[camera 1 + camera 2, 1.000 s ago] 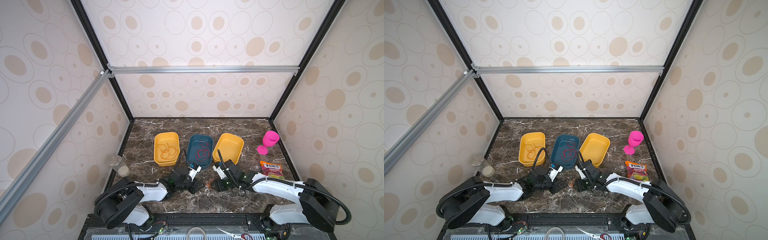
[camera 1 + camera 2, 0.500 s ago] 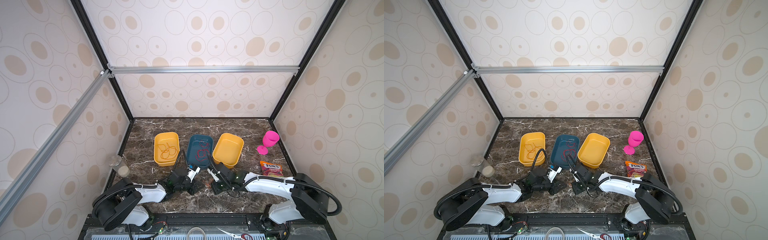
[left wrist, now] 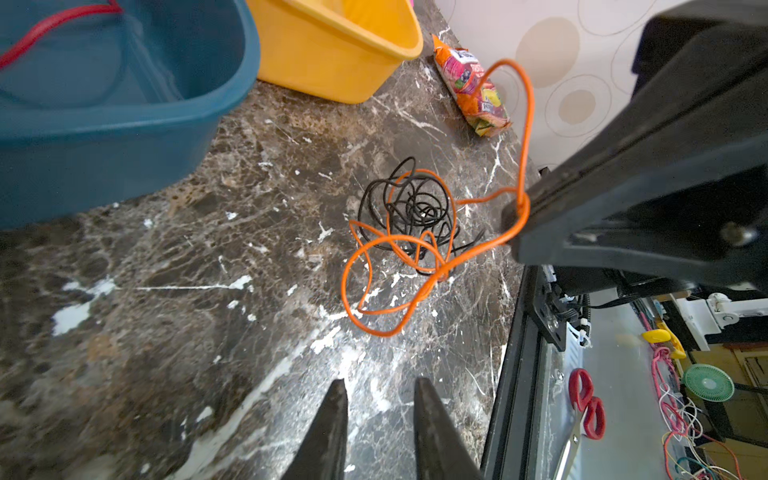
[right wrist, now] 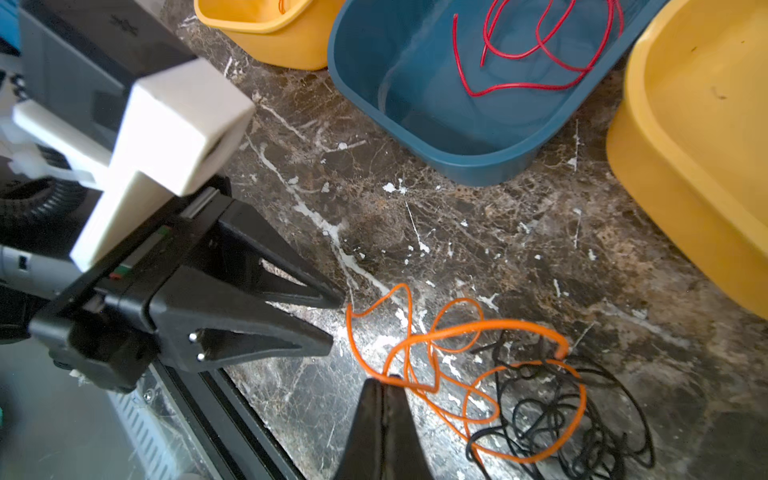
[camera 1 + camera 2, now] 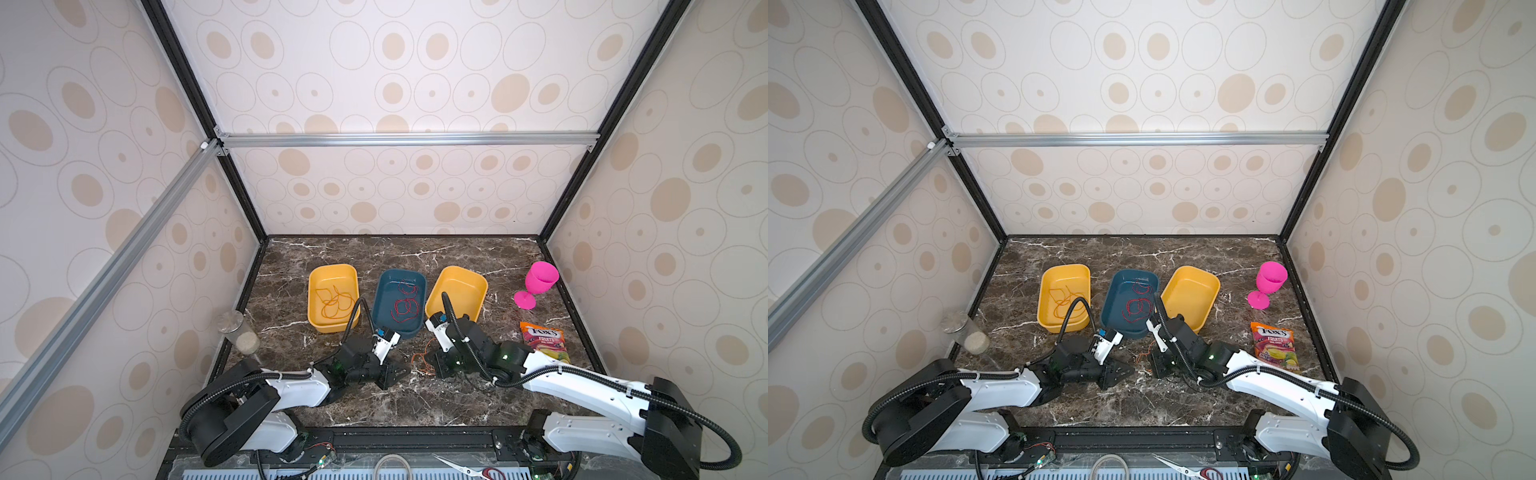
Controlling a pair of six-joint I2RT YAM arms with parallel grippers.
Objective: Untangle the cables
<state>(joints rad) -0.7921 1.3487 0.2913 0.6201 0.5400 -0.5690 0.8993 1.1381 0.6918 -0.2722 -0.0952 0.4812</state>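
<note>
My right gripper point(image 4: 384, 382), just snapped closed, is pinching the orange cable point(image 4: 498, 323); left gripper point(image 3: 380, 388) is idling slightly open, empty, so separation is starting.

The orange cable point(image 5: 423, 360) lies on the table point(image 5: 374, 409) — between left gripper point(image 5: 397, 374) and right gripper point(image 5: 439, 367), the right one higher.

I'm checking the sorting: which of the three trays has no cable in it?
The right yellow tray, beside the blue tray. Its floor is bare; the left yellow tray holds an orange cable, the blue tray a red cable.
</note>
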